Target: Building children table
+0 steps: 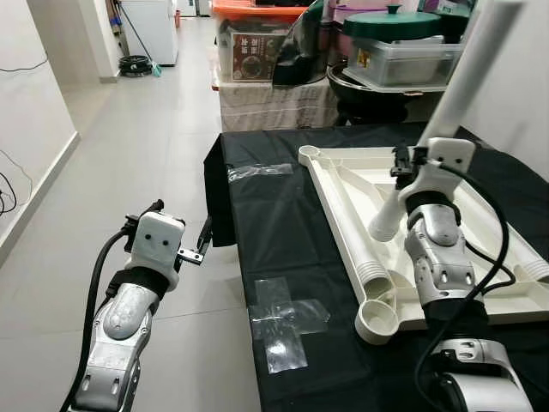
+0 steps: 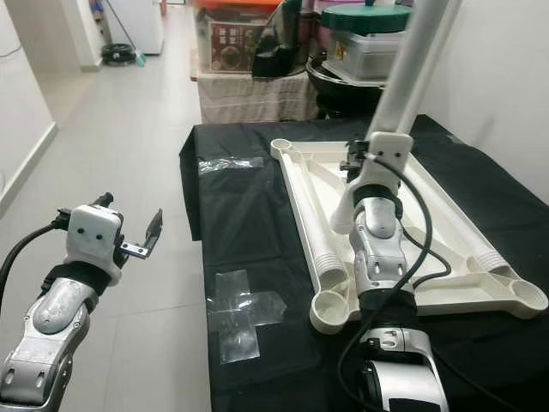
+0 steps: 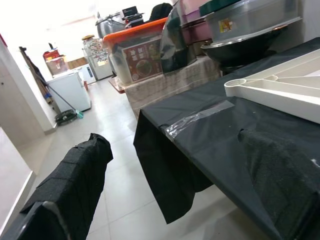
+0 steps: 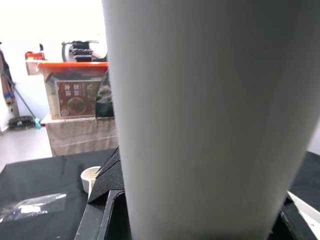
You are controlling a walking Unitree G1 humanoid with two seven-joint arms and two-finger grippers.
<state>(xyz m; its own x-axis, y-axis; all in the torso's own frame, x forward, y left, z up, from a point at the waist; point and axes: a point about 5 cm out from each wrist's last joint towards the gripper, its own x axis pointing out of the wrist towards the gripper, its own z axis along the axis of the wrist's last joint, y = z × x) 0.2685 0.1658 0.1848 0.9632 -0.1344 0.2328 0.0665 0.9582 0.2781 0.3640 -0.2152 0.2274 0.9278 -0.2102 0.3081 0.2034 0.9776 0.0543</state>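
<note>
The white table frame (image 1: 446, 257) lies upside down on the black-covered tabletop (image 1: 283, 223). The right gripper (image 1: 403, 167) is closed around a long white table leg (image 1: 459, 86), holding it tilted above the frame, its lower end (image 1: 383, 225) just over the frame's inner panel. Another ribbed leg (image 1: 364, 257) lies along the frame's left rail, beside a corner socket (image 1: 377, 319). The left gripper (image 1: 193, 245) hangs over the floor beside the tabletop's edge, fingers (image 3: 75, 185) spread apart and empty.
</note>
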